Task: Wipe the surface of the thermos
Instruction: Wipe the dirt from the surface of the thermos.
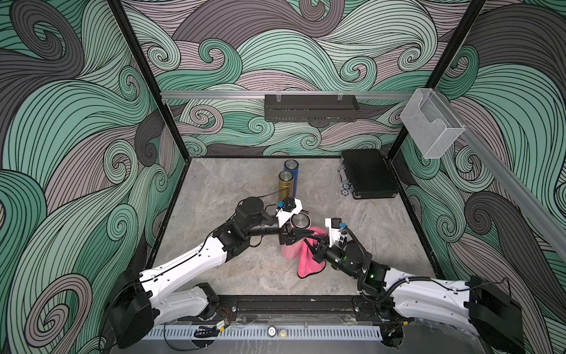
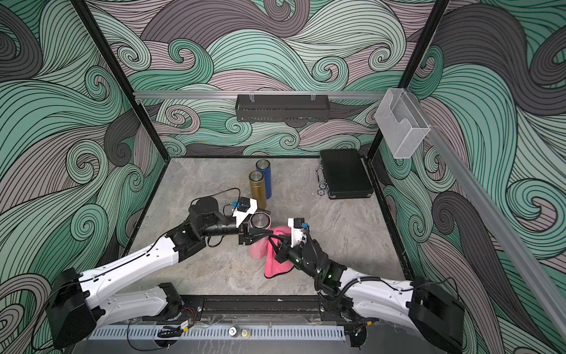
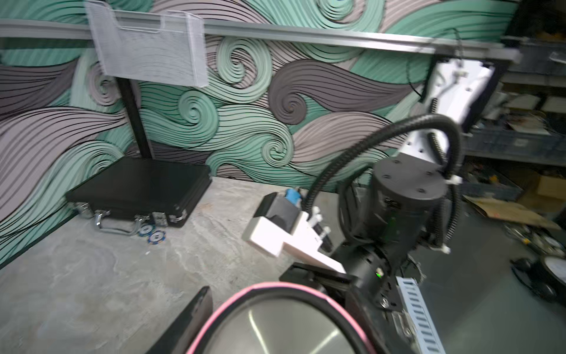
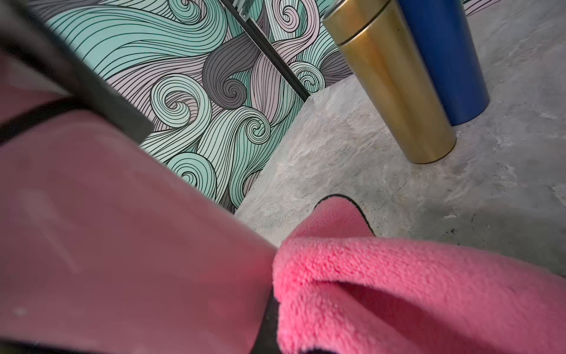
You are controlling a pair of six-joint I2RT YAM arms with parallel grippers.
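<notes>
The left fingers (image 1: 300,235) clamp the upper body of the pink thermos (image 1: 288,252), held up above the middle of the worktop (image 1: 226,184). A pink cloth (image 1: 311,264) is pressed to its right side, pinched by the right fingers (image 1: 318,247), its end trailing on the worktop. Behind stand gold (image 1: 284,185) and blue (image 1: 292,171) flasks. A black case (image 1: 369,174) lies far right.

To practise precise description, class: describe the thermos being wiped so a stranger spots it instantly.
Above the grey tabletop, look near the middle. There is the pink thermos, clamped by the left gripper, a pink cloth against its side. Unlike it, the gold thermos and blue thermos behind stand untouched.
</notes>
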